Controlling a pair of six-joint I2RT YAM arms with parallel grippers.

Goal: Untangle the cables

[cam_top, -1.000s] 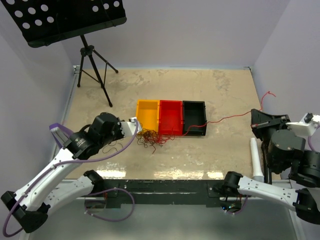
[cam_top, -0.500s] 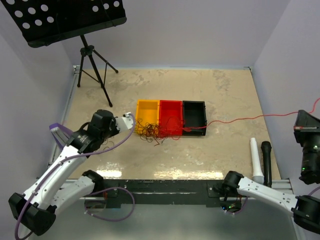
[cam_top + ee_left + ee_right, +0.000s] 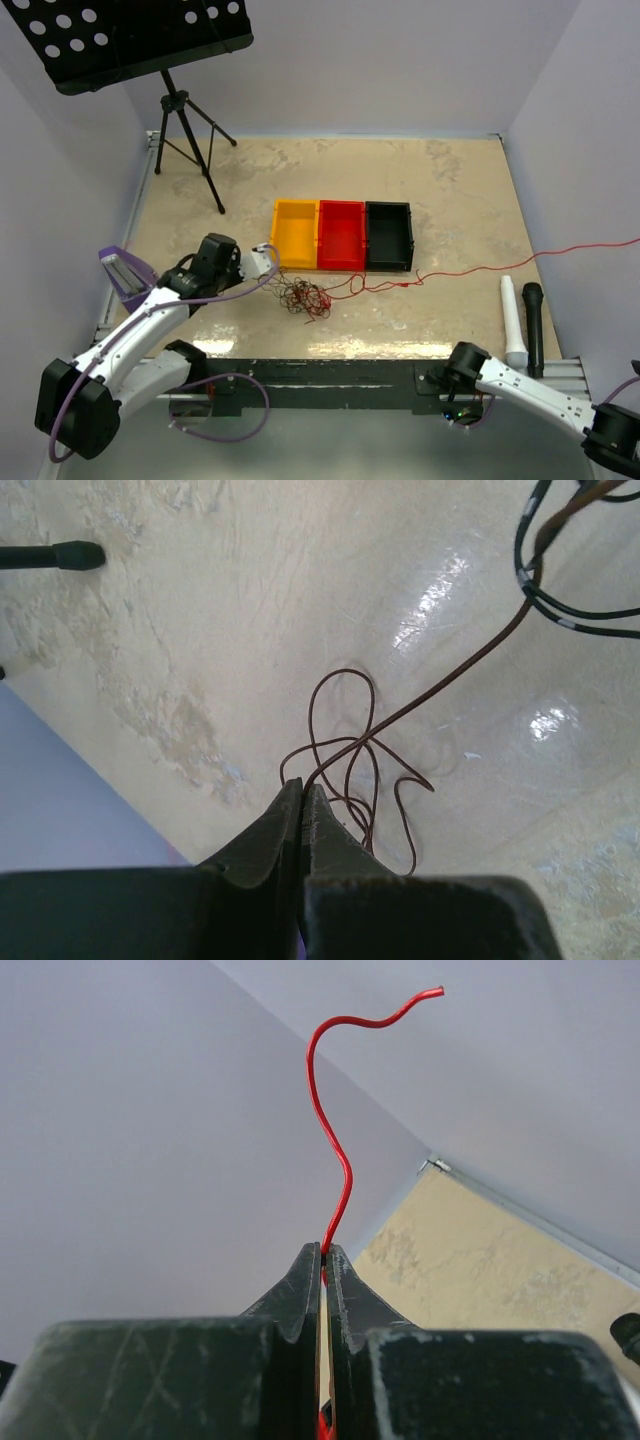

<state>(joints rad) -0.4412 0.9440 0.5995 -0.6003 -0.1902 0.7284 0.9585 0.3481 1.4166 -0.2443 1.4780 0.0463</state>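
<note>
The left gripper has its fingers pressed together on one thin brown cable, which makes loops just past the tips and runs away over the table. The right gripper is also clenched, on one red cable whose free end curls above the tips. In the top view this gripper is cut off; only its cable reaches the picture's edge, far right of the red bin. The tangle of cables lies mostly in front of the yellow bin; its wires cannot be counted. Three bins stand touching in one row: the yellow bin, the red bin, the black bin.
</note>
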